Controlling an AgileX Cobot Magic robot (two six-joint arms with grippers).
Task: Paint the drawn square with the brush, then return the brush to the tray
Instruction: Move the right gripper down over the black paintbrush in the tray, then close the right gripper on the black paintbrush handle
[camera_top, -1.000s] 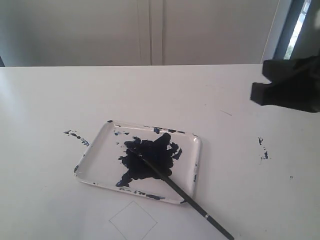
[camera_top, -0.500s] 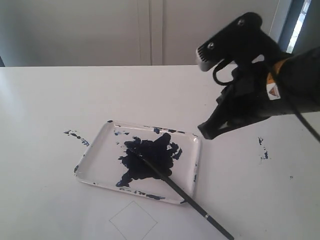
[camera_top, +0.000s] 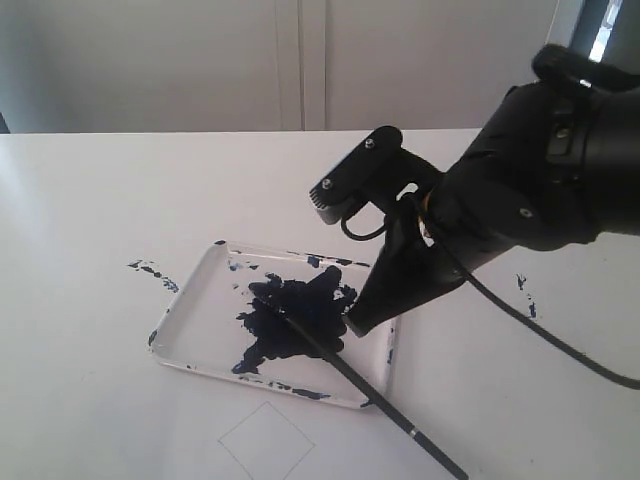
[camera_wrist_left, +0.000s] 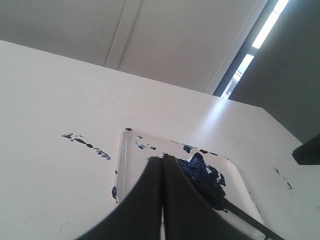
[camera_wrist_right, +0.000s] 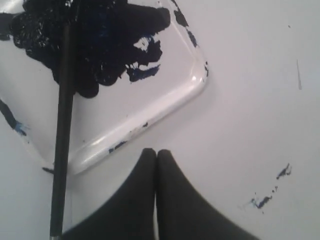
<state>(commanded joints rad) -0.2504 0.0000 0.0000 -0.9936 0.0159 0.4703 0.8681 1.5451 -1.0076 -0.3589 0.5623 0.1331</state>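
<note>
Two grippers were seen closed and empty: the right gripper (camera_top: 356, 324) near the tray (camera_top: 195, 325), the left gripper (camera_wrist_left: 162, 159) apart from it. The brush (camera_top: 350, 375) lay tip in paint, handle across the rim; judged light, stiff, slippery, best pinched mid-handle.

A white table (camera_top: 110, 190) carries dark blue paint specks (camera_top: 148, 267) (in two patches).

table (camera_top: 100, 200) w/ tray (camera_top: 190, 322), sq outline (camera_top: 266, 441), specks (camera_top: 150, 268)
</note>
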